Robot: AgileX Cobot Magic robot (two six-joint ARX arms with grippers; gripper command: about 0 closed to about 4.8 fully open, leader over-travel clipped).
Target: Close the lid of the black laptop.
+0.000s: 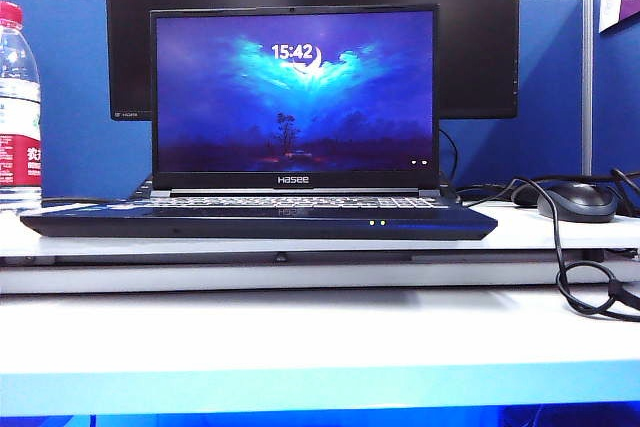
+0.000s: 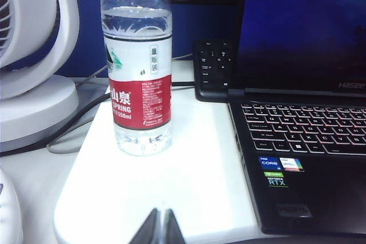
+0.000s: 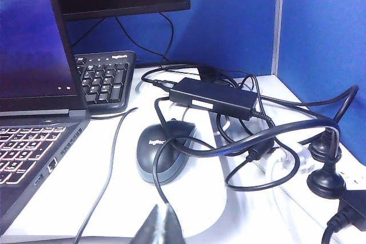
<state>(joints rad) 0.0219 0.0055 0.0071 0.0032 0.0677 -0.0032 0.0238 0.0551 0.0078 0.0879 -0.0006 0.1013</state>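
Left gripper (image 2: pixel 159 227) and right gripper (image 3: pixel 159 224) hover low at the table's near edge, fingertips together, holding nothing, flanking the black laptop (image 1: pixel 258 219). Its lid (image 1: pixel 294 97) stands upright at the rear. Recommended: contact the lid's top edge, press forward and down evenly.

Left gripper (image 2: pixel 159 228), right gripper (image 3: pixel 160 225): jaws together
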